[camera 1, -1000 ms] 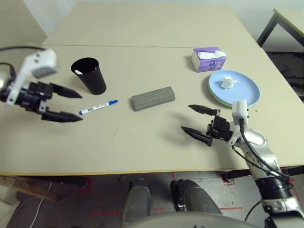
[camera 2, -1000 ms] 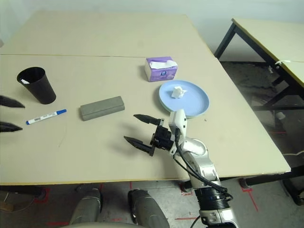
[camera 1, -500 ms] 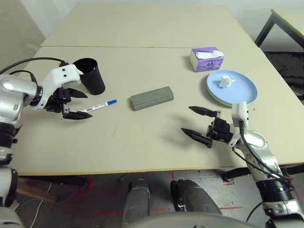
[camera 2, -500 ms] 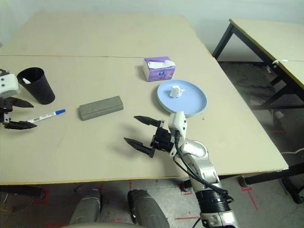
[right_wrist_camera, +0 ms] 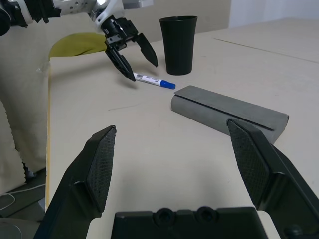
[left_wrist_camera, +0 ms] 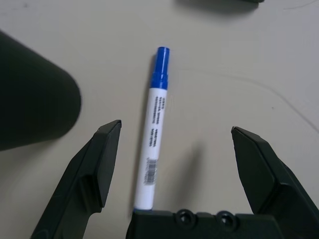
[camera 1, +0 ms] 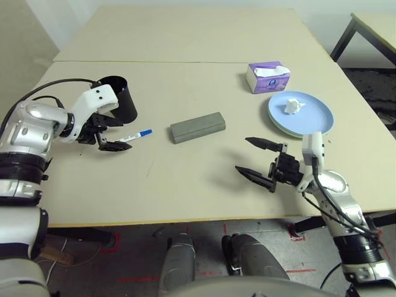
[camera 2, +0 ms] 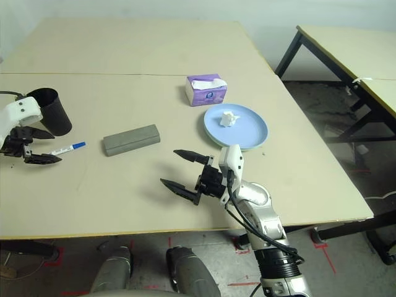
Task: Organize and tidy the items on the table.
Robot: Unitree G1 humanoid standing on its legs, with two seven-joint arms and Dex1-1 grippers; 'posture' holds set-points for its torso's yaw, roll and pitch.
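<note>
Two claws we see, both spread wide and empty. The left gripper point(camera 1: 116, 136) straddles the white end of the blue-capped marker pen point(left_wrist_camera: 153, 140), the black cup point(camera 1: 120, 106) just beside it. The right gripper point(camera 1: 258, 159) hovers over bare table point(camera 1: 185, 179); ahead lies the grey glasses case point(right_wrist_camera: 229, 112).

Purple tissue box point(camera 1: 268, 77) upright on pale tabletop, white tissue poking from top slot, at about one o'clock from scene centre. Second table point(camera 2: 346, 46) with dark legs at two o'clock, set apart. Red tape marks point(camera 2: 238, 246) on grey floor at six o'clock.
</note>
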